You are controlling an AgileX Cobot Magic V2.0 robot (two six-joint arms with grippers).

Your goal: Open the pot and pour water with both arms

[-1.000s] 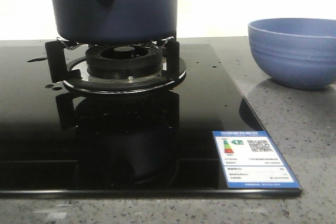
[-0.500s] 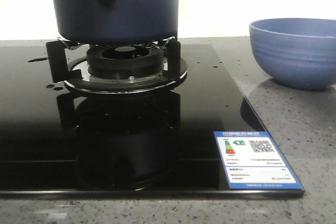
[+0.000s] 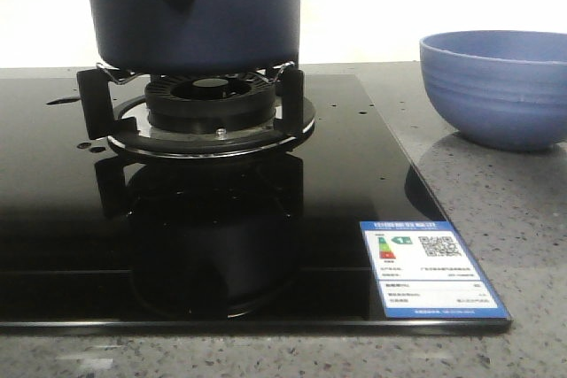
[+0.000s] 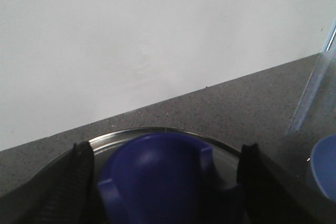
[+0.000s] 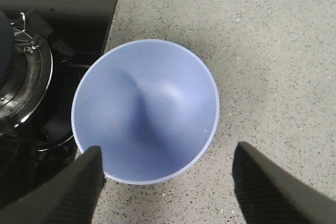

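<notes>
The left gripper (image 4: 163, 182) sat wide apart around the lid knob (image 4: 157, 177). The right gripper (image 5: 168, 182) hung wide apart over the bowl (image 5: 146, 109). A weak squeeze could drop the lid.

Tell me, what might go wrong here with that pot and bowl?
The pot stands on narrow burner supports, so a crooked pull on the lid knob, now between the left fingers, could tip it. The bowl sits beside the glass cooktop on the counter; water poured off-centre would spill. The open right fingers hang above the bowl and could nudge it.
</notes>
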